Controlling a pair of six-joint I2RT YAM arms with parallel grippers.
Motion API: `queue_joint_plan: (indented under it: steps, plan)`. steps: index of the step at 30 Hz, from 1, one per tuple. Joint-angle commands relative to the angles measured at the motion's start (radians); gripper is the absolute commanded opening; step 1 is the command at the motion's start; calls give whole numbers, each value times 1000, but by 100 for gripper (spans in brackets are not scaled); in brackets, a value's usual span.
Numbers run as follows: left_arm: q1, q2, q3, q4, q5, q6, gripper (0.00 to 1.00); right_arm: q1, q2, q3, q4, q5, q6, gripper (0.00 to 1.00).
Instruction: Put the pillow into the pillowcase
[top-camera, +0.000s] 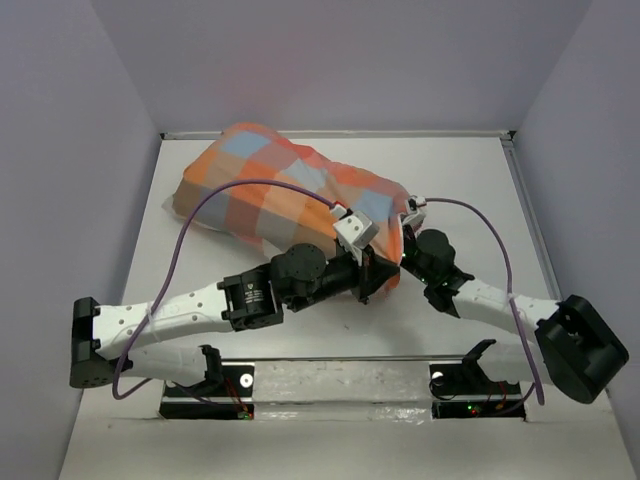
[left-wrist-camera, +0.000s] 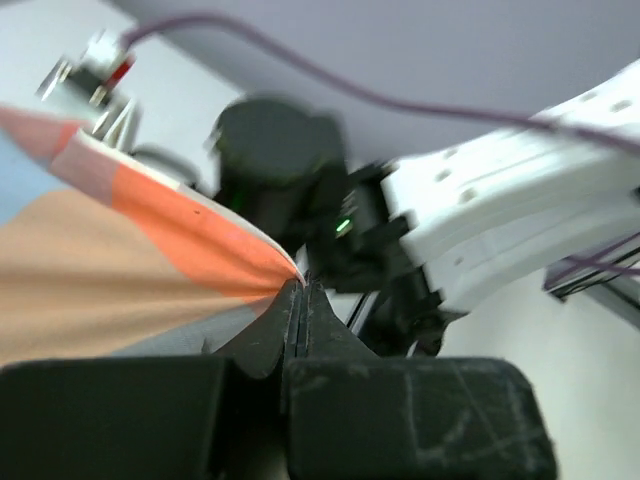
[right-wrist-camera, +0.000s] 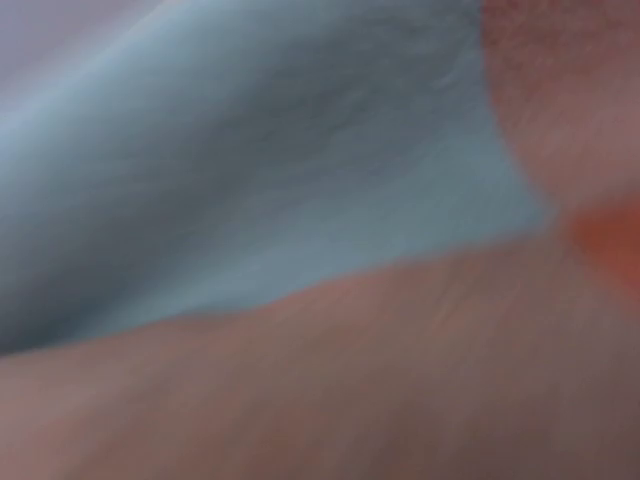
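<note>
near edge: both arms are reaching in from the metal rail (top-camera: 340, 378) and crowding the same spot, the near right end of the pillowcase (top-camera: 280, 195).
left pincer: the left pincer (left-wrist-camera: 299, 287) is clamping shut on a thin orange edge of the case, and the cloth is bunching to a point right at the tips.
right pincer: the right pincer (top-camera: 406, 232) is sitting just beside the left one, pressed up against the fabric. Its own view is showing nothing but blurry light blue and orange check, no fingers. It's closed, but whether any cloth is caught in it can't be told.
why like this: looks like the two are pinching the hem at that end, probably to tug the case further over or tidy it up.
pillowcase: it's lying plump and rounded across the far left of the tabletop (top-camera: 480, 190).
pillow: no plain white is clearly showing anywhere. Going by how the case is bulging, the pillow is most likely sitting inside already.
in the way: the wrists are nearly bumping each other, and the left arm's purple cable (top-camera: 190, 215) is looping right over the case, so it could be snagging on a pull.
far: pale walls (top-camera: 330, 60) are boxing the tabletop in behind.
</note>
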Motion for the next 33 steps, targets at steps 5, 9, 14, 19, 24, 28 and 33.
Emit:
queue_joint_plan:
  steps: [5, 9, 14, 19, 24, 28, 33]
  plan:
    - [-19, 18, 120, 230, 261, -30, 0, 51, 206, 60, 184, 143, -38, 0]
    - [-17, -11, 7, 219, 149, -82, 0, 51, 96, 64, 72, 162, -101, 0]
    - [-17, -18, -90, 242, 117, -147, 20, -32, -43, 78, -184, 131, -185, 15]
    - [-19, 31, -125, 296, 205, -194, 77, -144, -142, 133, -500, 102, -269, 86]
    - [-19, -27, -72, 238, 143, -150, 99, -220, -318, 192, -773, 192, -337, 87]
    - [-17, -91, -14, 123, -5, -86, 99, -251, -367, 233, -893, 329, -374, 74]
    - [67, -107, 45, -84, -225, -52, 99, -260, -462, 288, -974, 473, -389, 26]
